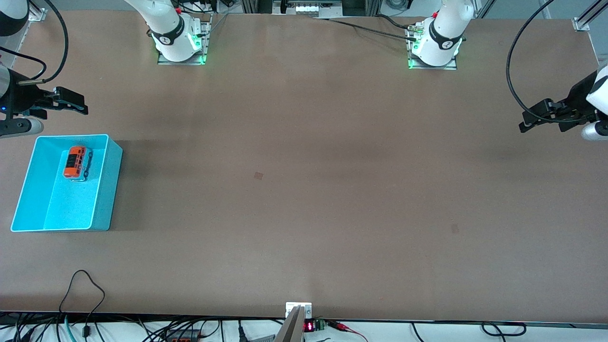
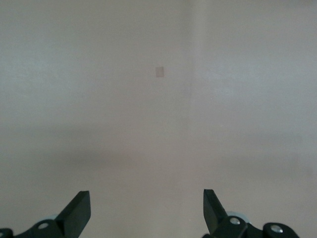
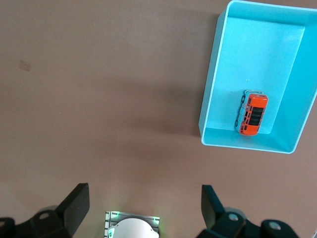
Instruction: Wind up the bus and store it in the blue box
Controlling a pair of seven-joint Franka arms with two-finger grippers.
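The small orange bus lies inside the blue box, in the part of the box farthest from the front camera. The box stands at the right arm's end of the table. My right gripper hangs high in the air over the table just past the box's farthest wall, open and empty. My left gripper is raised over the left arm's end of the table, open with nothing between its fingers.
The two arm bases stand along the table edge farthest from the front camera. Cables trail over the nearest edge. A small mounted device sits at the middle of that edge.
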